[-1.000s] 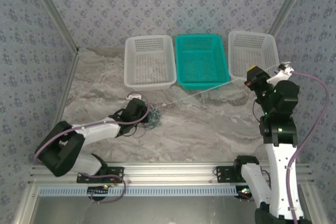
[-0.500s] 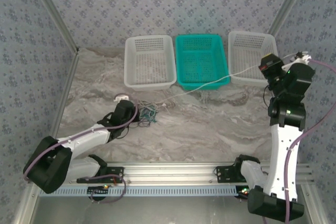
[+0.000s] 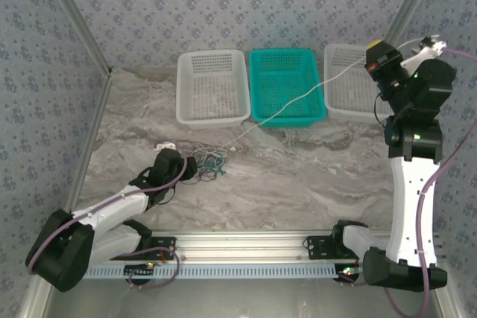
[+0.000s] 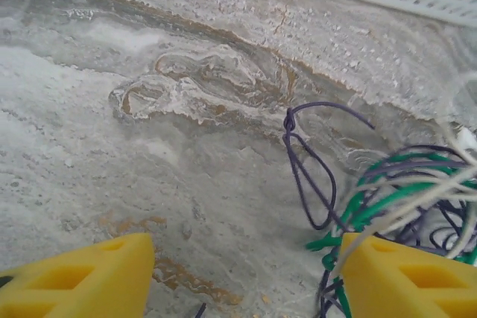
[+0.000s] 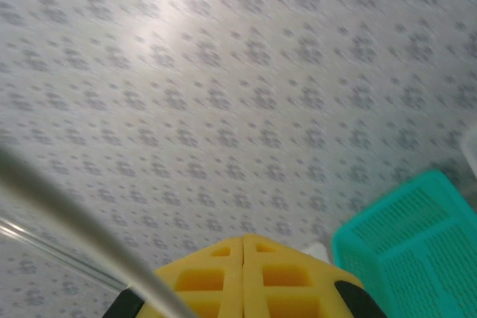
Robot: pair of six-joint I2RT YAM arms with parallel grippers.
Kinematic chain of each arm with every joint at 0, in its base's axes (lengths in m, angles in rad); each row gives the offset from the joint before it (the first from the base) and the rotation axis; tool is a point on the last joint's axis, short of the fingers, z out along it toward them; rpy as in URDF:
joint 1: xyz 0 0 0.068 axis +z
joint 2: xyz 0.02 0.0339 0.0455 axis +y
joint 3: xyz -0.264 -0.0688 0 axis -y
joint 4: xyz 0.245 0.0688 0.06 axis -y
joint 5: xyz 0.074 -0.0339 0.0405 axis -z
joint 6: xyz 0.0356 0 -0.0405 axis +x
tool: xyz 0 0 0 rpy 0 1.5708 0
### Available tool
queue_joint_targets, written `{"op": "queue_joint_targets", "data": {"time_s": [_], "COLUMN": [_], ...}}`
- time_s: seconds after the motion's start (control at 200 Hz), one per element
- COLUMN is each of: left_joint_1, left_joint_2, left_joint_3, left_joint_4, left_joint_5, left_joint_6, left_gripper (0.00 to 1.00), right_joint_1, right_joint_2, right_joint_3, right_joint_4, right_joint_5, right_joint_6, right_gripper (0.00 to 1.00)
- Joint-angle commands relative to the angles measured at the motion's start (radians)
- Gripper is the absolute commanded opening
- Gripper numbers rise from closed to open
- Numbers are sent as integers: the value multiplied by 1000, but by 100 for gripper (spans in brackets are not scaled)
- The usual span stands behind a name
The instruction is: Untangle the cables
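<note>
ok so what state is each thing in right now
tangle of thin green, purple and white wires, knotted, lying on the marble table
thin white cable, stretched through the air from the tangle to the right gripper
left gripper, open, beside the tangle
right gripper, shut on the thin white cable, raised high
teal plastic basket, upright, looks empty
left white plastic basket, upright, looks empty
right white plastic basket, upright, looks empty

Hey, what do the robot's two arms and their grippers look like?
The left arm and right arm have white links and black joints, with a thick purplish-grey cable running along each. The left gripper and right gripper have chunky yellow fingers with recessed cut-outs.
</note>
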State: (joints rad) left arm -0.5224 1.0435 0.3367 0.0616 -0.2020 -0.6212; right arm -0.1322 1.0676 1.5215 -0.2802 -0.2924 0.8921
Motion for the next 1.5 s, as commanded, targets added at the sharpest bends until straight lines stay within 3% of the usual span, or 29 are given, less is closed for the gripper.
{"op": "queue_joint_targets", "data": {"time_s": [0.0,0.125,0.26,0.35,0.575,0.72,0.834,0.904,1.054,1.309,1.494], "left_joint_1": [13,12,-11,-63,-155,-220,-225,-225,-208,-159,-134], "left_joint_2": [-97,-179,-178,-130,104,253,364,455,596,667,628], "left_joint_3": [48,111,117,165,330,370,334,367,450,415,356], "left_joint_4": [-59,-72,143,187,190,224,364,359,298,253,244], "left_joint_5": [77,141,353,421,544,428,305,237,73,-43,-45], "left_joint_6": [9,19,65,127,274,394,443,481,406,218,215], "left_gripper": [76,82,91,99,99,99,99,99,98,95,96], "right_joint_1": [34,131,271,354,472,490,491,492,473,304,111], "right_joint_2": [35,90,153,195,307,356,406,430,446,358,339], "right_joint_3": [144,225,283,333,522,599,689,747,858,880,938], "right_joint_4": [-9,-25,-34,-62,-135,-113,-101,-117,-176,-172,-184], "right_joint_5": [-8,12,21,27,42,41,17,19,98,234,288], "right_joint_6": [29,18,-35,-76,-163,-136,-101,-93,-90,-17,22], "right_gripper": [0,0,0,0,0,0,0,0,0,0,0]}}
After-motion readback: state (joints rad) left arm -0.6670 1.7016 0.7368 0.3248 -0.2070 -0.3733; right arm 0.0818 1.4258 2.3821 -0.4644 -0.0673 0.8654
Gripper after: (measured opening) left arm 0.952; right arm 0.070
